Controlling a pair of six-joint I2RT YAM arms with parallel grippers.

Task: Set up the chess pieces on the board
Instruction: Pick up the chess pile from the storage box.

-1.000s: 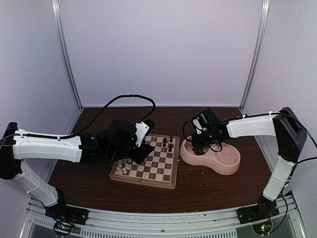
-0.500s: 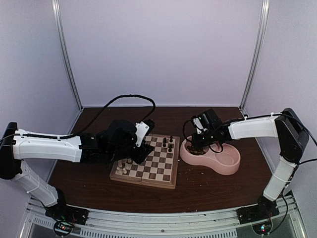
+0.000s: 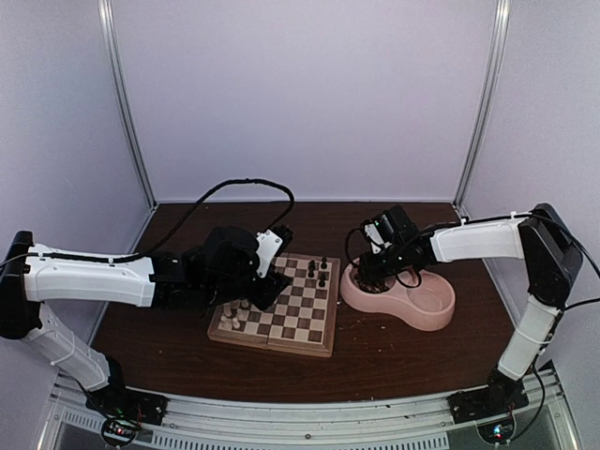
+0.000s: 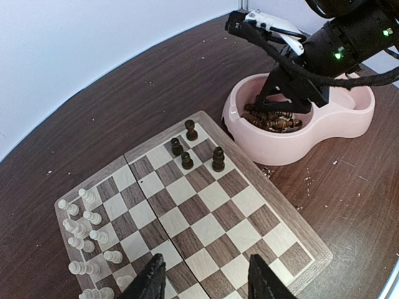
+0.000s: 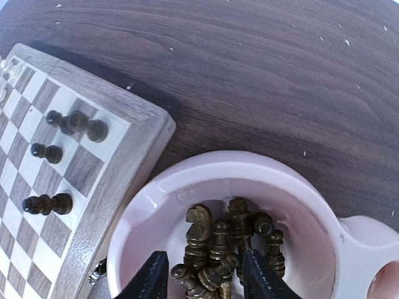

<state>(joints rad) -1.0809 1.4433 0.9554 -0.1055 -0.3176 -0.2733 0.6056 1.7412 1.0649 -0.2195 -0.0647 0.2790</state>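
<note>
The chess pieces are in 3 groups: cream ones (image 4: 84,227) crowded along the edge of the board (image 4: 249,200) farthest from the pink double bowl (image 4: 293,148), 4 dark ones (image 4: 186,161) upright near the board's opposite edge, and a heap of dark ones (image 4: 274,119) in the bowl compartment nearer the board. The bowl's other compartment is empty. The bowl sits just beside the board on a dark brown wood-grain table (image 4: 124,106) flecked with pale crumbs. Plain pale walls (image 3: 309,94) enclose the table on 3 sides, with 2 slim metal posts (image 3: 127,103) at the back corners and a metal rail (image 3: 309,412) along the near edge, beyond the board.

The left gripper (image 4: 206,261) hangs over the board near the cream pieces, fingers spread with nothing between them. The right gripper (image 5: 204,255) is over the bowl's heap, fingers spread astride several dark pieces and clamping none.

Compared with 1 second ago, the right gripper is still over the heap, in much the same place. The left arm, the board and its pieces look unchanged.
</note>
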